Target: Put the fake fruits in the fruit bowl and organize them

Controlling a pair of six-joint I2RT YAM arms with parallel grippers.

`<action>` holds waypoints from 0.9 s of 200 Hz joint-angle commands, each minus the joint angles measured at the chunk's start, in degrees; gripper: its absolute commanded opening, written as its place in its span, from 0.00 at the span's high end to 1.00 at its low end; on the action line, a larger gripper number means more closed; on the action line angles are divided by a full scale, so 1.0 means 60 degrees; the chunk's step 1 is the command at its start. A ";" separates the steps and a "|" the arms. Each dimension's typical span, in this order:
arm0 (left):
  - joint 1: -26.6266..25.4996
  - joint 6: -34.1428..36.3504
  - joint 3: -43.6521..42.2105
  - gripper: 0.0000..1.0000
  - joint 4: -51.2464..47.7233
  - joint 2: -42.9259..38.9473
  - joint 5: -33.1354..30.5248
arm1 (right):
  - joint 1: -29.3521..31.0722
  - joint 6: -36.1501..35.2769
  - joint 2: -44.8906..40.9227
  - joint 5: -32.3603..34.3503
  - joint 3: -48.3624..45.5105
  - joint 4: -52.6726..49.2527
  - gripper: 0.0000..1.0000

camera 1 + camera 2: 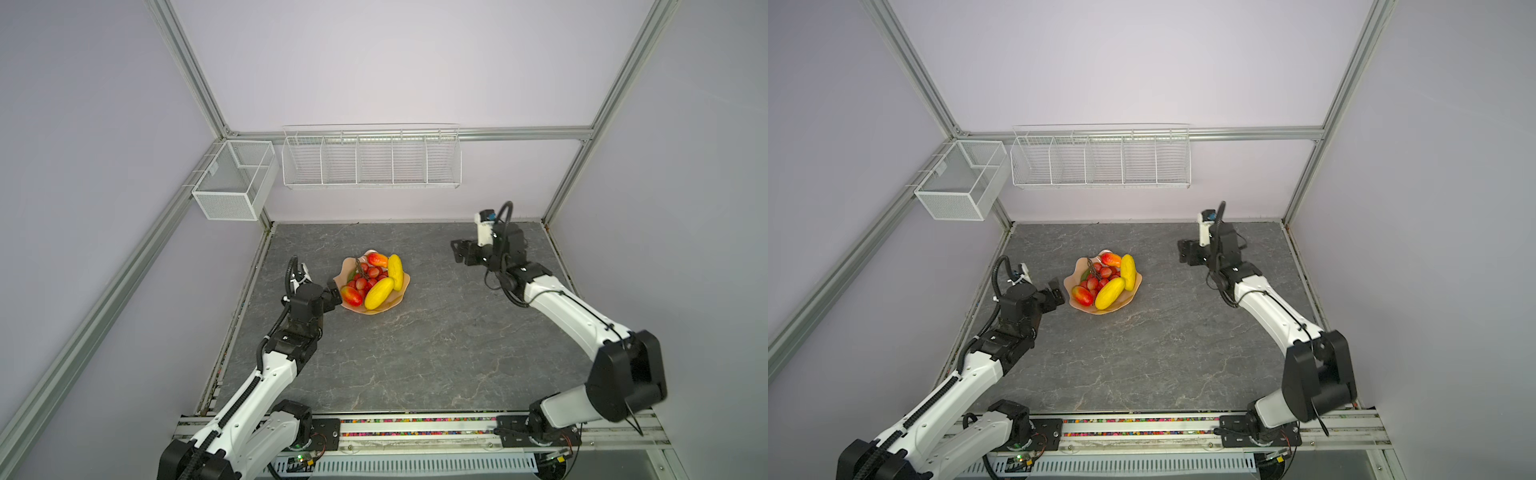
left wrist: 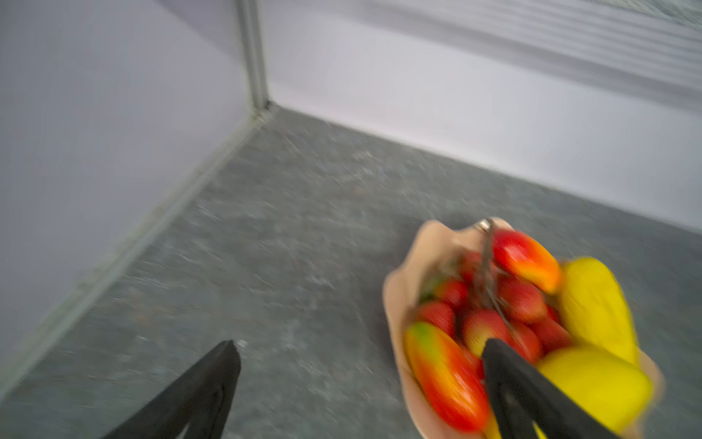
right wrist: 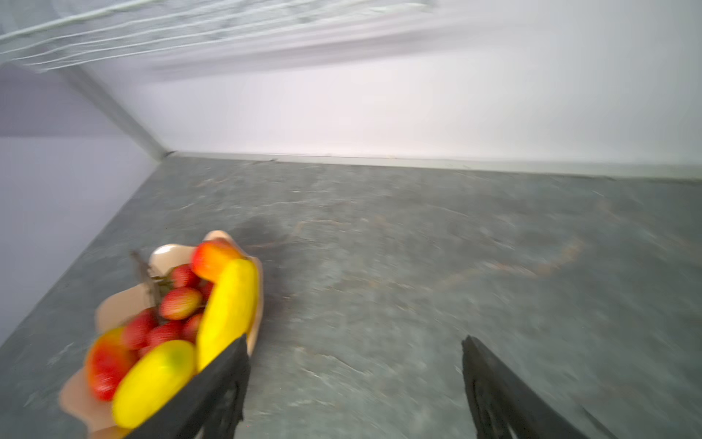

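Every fruit lies in the pink fruit bowl (image 1: 349, 265) on the grey table (image 1: 415, 340): red grapes (image 1: 370, 276) in the middle, one yellow fruit (image 1: 379, 293) in front, another yellow fruit (image 1: 395, 272) on the right, and red-orange ones at the back (image 1: 377, 259) and front left (image 1: 351, 295). The left fingers (image 2: 201, 391) hang wide and empty just beside the bowl's left rim. The right fingers (image 3: 490, 384) are wide and empty too, well off to the right.

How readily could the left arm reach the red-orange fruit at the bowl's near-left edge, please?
Probably yes, easily: the left gripper stands open right beside the fruit bowl, and the red-orange fruit lies at that rim with nothing between them.
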 commanded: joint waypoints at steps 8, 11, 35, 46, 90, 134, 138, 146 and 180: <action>0.0732 0.1893 -0.1588 0.01 0.4034 0.0673 -0.3789 | -0.1338 0.0152 -0.1657 0.2344 -0.2991 0.0299 0.12; 0.0903 0.1869 -0.1697 0.01 0.4265 0.0820 -0.3682 | -0.1552 0.0050 -0.1844 0.2514 -0.3384 0.0562 0.12; 0.2262 0.1083 -0.1884 0.01 0.5209 0.2661 -0.2500 | -0.2056 -0.1378 -0.1926 0.3155 -0.4920 0.2729 0.12; 0.2391 0.1226 -0.1373 0.01 0.4774 0.3119 -0.1842 | -0.2057 -0.1699 -0.1371 0.3174 -0.5220 0.3704 0.12; 0.3017 0.1949 -0.1890 0.01 0.8989 0.5393 0.2421 | -0.2038 -0.2793 0.0472 0.2292 -0.5542 0.6976 0.11; 0.3020 0.2083 -0.1934 0.01 0.9457 0.5765 0.2526 | -0.2817 -0.2527 0.1160 0.0612 -0.6163 0.8582 0.11; 0.3020 0.2144 -0.2020 0.01 0.9796 0.5866 0.2516 | -0.2819 -0.2562 0.1215 0.0647 -0.6176 0.8715 0.12; 0.3020 0.2053 -0.2065 0.01 0.9474 0.5680 0.2548 | -0.2791 -0.2558 0.1165 0.0674 -0.6150 0.8535 0.11; 0.3020 0.2092 -0.1897 0.01 0.9317 0.5751 0.2575 | -0.2741 -0.2586 0.1147 0.0747 -0.6160 0.8586 0.12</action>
